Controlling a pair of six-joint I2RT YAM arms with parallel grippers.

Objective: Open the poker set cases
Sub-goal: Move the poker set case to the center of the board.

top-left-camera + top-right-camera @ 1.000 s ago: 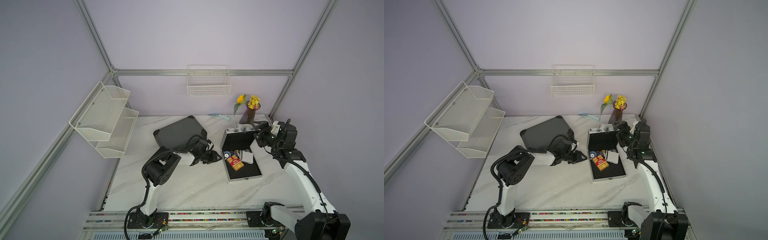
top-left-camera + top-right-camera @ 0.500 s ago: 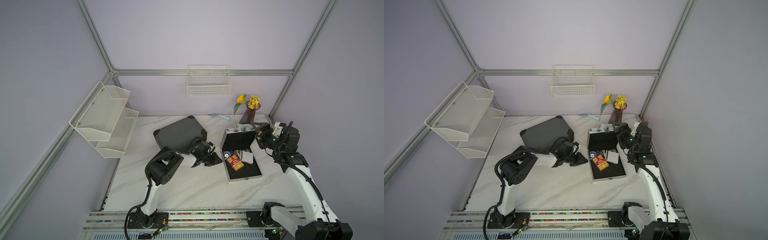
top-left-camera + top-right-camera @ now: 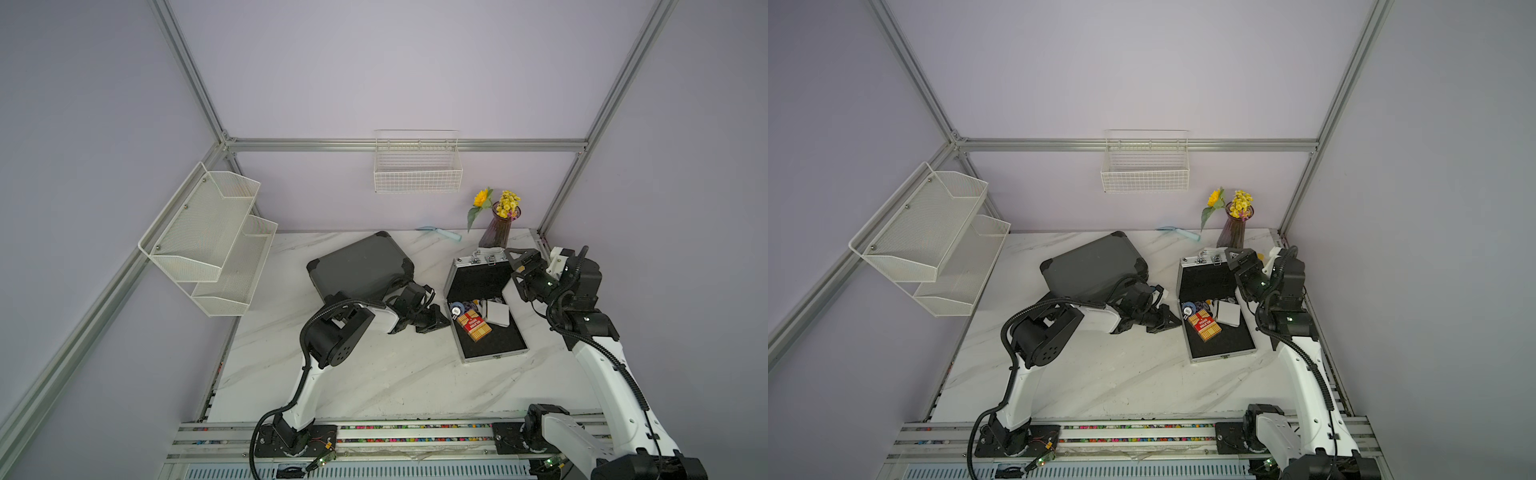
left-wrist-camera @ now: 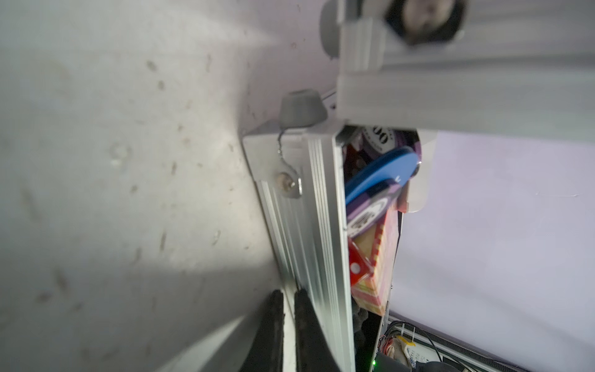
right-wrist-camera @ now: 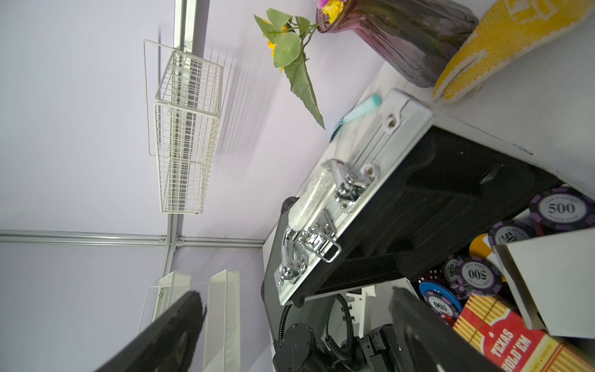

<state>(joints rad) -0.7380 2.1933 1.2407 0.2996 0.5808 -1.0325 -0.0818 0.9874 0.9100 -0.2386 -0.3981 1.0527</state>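
silver case (image 3: 494, 358) open, lid up at the back, chips (image 3: 456, 309), card deck (image 3: 473, 326), white box (image 3: 497, 312) inside; grey case (image 3: 357, 266) flat, diagonal; left gripper (image 3: 440, 320) pinched together, empty, right gripper (image 3: 514, 268) gaping

ribbed shiny aluminium case (image 4: 309, 225), matt dark grey case (image 3: 357, 266), veined marble-look table (image 3: 374, 374), purple glass vase (image 3: 496, 230)

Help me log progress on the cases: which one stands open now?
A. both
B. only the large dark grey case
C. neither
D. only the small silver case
D: in a top view the silver case has its lid raised, black lining showing, while the dark grey case lies shut.
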